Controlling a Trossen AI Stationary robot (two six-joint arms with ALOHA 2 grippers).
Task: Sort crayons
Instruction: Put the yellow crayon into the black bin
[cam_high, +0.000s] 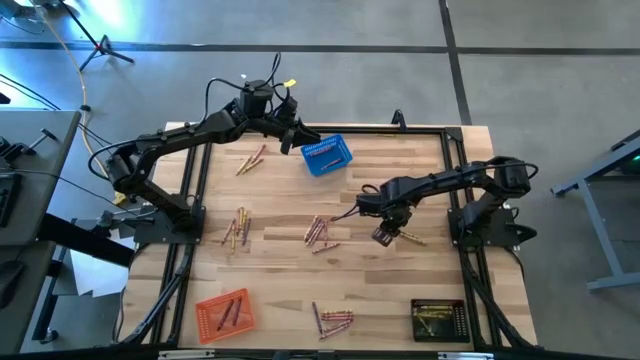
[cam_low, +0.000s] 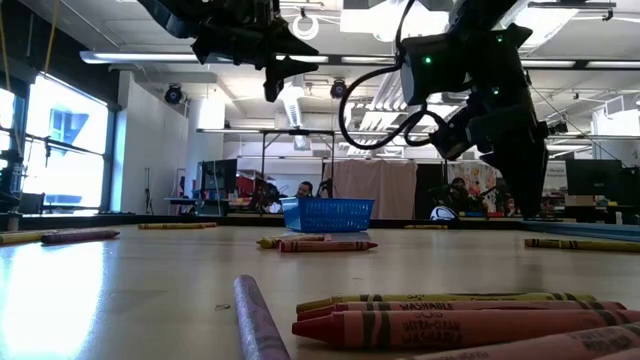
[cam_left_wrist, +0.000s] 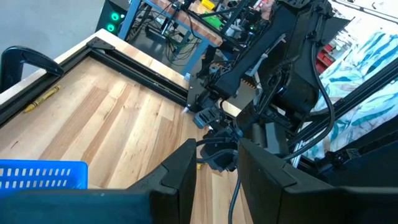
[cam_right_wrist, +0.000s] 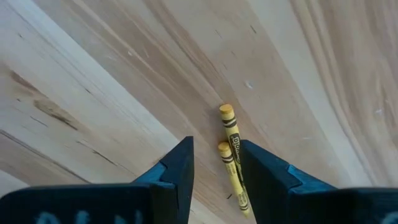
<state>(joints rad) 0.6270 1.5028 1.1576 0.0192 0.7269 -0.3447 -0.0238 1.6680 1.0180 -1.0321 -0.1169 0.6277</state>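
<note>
A: Where are the two thin yellow wax crayons (cam_right_wrist: 231, 163)?

B: On the wooden worktop (cam_high: 280, 260), below the right hand (cam_high: 385, 233), fingers spread, long axis running between them. Left hand (cam_high: 293, 137), also spread, is well apart.

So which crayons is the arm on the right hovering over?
Find the black mesh basket at the table's near right corner, then look just above it to the right hand, fingers apart. Beside it lie two yellow crayons, side by side, away from the mixed red and pink piles.
</note>
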